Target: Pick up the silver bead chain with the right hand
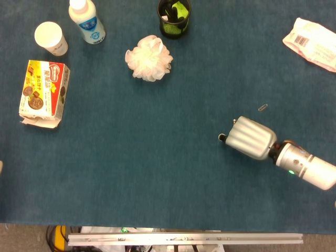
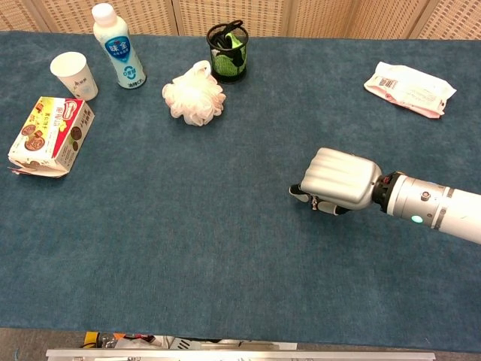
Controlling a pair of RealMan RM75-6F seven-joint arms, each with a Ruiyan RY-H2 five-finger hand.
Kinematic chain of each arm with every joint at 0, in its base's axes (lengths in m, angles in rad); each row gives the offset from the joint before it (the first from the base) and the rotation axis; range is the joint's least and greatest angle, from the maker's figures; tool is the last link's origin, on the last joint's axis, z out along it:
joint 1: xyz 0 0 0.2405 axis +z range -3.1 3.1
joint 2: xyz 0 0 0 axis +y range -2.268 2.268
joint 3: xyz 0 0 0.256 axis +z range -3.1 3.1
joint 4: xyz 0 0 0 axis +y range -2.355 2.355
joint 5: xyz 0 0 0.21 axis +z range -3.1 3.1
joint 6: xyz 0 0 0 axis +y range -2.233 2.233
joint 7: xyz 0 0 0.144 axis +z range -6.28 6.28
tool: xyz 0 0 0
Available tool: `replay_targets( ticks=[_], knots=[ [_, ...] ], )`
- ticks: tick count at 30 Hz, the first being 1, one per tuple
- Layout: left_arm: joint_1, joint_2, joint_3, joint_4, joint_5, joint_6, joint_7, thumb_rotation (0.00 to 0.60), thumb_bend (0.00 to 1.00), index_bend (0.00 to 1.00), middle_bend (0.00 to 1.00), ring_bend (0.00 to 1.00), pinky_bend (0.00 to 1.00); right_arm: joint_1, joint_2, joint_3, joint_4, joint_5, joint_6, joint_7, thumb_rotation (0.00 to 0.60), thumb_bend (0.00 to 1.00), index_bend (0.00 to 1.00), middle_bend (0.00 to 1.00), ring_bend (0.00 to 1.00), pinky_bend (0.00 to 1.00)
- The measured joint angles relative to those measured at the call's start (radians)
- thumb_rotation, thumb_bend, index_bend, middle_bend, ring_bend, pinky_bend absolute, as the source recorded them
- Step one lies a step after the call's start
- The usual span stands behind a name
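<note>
Chest view: right hand point(image 2: 337, 182) rests palm-down on the blue table point(image 2: 188, 226), fingers curled under; any bead chain is hidden. Likely mid-grasp; the hand is staying put.

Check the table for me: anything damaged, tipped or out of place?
The biscuit box lies flat at the left with its near end flap torn open. A stray paper clip sits just beyond the right hand. The chain isn't visible.

White loofah point(image 1: 149, 58) beside black mesh cup point(image 1: 174, 18).
</note>
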Motion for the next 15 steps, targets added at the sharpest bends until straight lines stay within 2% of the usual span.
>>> replay_targets(
  ticks=[15],
  knots=[
    [0.001, -0.002, -0.001, 0.006, -0.004, -0.002, -0.006, 0.6, 0.27, 0.01, 0.02, 0.02, 0.0, 0.005, -0.014, -0.004, 0.014, 0.005, 0.002, 0.012, 0.6, 0.31, 0.51, 0.93, 0.95, 1.0]
  ],
)
